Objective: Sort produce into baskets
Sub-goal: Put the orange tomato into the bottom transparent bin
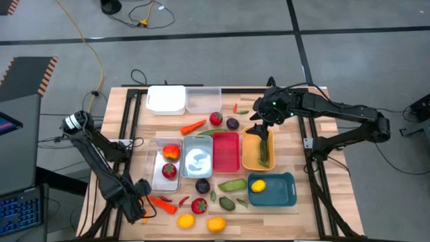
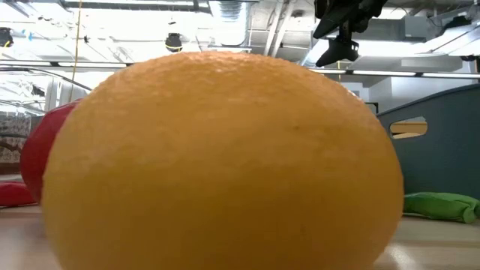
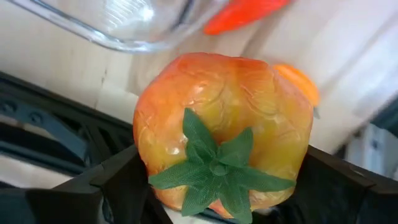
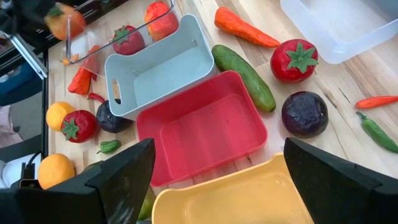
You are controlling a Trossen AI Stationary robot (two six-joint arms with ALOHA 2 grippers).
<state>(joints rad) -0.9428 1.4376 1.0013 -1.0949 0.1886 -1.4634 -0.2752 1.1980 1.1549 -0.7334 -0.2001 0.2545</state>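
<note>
Near the table's near left corner, my left gripper (image 1: 139, 204) is shut on an orange-yellow tomato (image 3: 224, 124) with a green leafy cap. That tomato (image 4: 64, 21) also shows far off in the right wrist view. My right gripper (image 1: 261, 130) hangs open over the far end of the yellow-orange basket (image 1: 251, 156), which holds a long green vegetable (image 1: 263, 151). Mid-table stand the red basket (image 1: 226, 152), the silver-grey basket (image 1: 197, 156) and a clear basket (image 1: 159, 176) with two red fruits. A teal basket (image 1: 281, 191) holds a lemon (image 1: 258, 185). My left gripper pinches the tomato between its two fingers (image 3: 115, 183), one on each of two opposite sides (image 3: 144, 146). The fingers come from above, pointing down. The tomato sits upright with its green cap (image 3: 217, 168) toward the wrist, and it looks lifted clear of the table.
A white basket (image 1: 166, 99) and another clear one (image 1: 203, 99) stand at the far edge. Loose produce lies around: a carrot (image 1: 193, 126), a tomato (image 1: 216, 119), a plum (image 1: 232, 124), lemons (image 1: 185, 220) near the front. One orange fruit (image 2: 225, 157) fills the low view.
</note>
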